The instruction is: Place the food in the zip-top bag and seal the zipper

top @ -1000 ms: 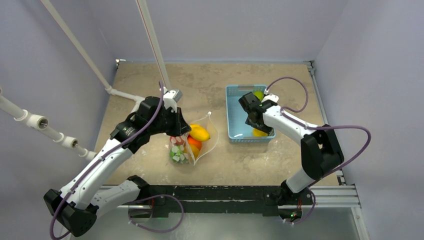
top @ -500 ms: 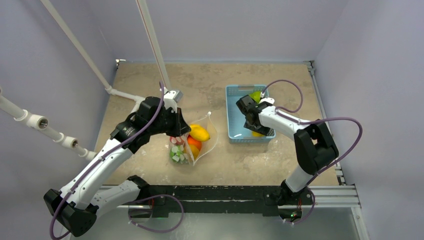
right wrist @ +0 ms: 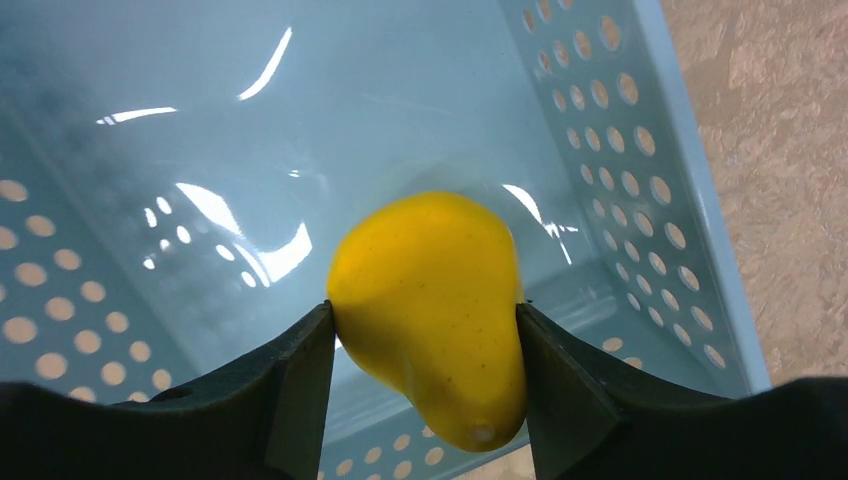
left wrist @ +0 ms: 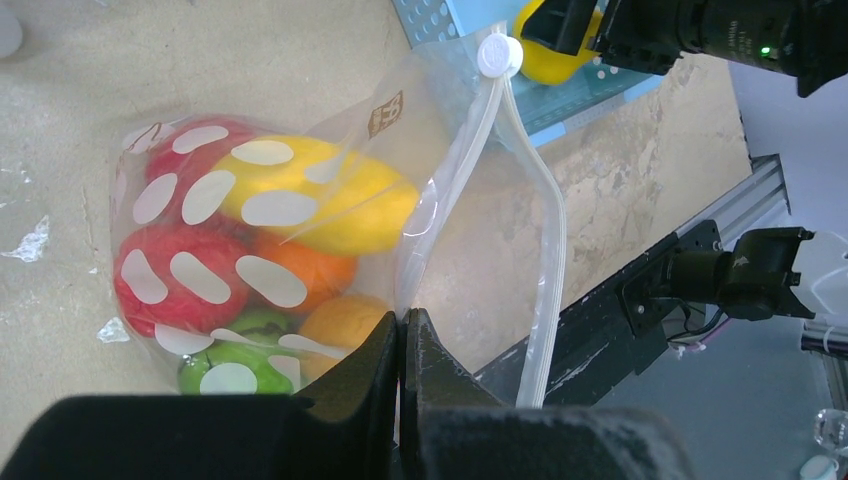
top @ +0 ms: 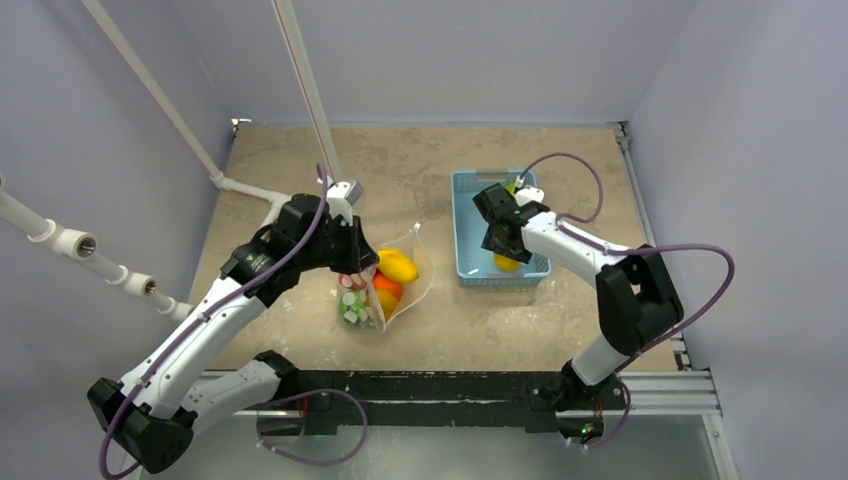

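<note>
The zip-top bag is held upright with its mouth gaping. It holds food: a yellow fruit, a red one, an orange one and a green one. Its zipper runs as a whitish strip to a round slider. My left gripper is shut on the bag's near mouth edge. In the light-blue basket my right gripper is shut on a yellow pear-shaped fruit, a finger on each side. From above, bag and basket lie side by side.
A green fruit shows at the basket's far end, behind the right wrist. White pipes slant over the table's left part. A black rail runs along the near edge. Small scraps of clear plastic lie left of the bag.
The right gripper's jaws have drawn in onto the yellow fruit, and that wrist has shifted slightly left inside the basket. The left arm and the bag have stayed put.
</note>
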`<state>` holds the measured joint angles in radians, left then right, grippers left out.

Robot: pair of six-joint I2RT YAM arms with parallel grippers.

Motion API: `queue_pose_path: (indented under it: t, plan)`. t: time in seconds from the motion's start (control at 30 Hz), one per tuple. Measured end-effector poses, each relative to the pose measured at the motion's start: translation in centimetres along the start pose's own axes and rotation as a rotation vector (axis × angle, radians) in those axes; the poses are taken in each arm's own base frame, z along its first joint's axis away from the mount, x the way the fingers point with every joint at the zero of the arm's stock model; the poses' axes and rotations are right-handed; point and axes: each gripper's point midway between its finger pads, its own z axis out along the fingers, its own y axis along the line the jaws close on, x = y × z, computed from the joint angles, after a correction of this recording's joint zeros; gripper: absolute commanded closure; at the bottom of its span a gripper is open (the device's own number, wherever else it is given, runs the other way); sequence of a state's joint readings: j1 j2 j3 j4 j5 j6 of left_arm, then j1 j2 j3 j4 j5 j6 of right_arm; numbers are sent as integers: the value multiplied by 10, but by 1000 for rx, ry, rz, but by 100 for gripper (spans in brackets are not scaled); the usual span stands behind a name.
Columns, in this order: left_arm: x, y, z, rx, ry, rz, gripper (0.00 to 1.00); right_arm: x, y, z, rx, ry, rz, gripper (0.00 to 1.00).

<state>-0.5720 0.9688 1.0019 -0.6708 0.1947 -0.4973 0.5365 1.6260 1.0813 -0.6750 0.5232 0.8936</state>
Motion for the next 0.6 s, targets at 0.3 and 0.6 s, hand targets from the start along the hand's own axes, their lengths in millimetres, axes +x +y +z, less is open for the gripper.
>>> queue_pose_path:
  t: [0.3, 0.6]
  plan:
    - [-1, 3, 0, -28, -8, -43, 100, -47, 24, -47, -160, -100, 34, 100]
    - [-9, 11, -4, -94, -40, -71, 100, -90, 65, -126, -447, -231, -27, 100]
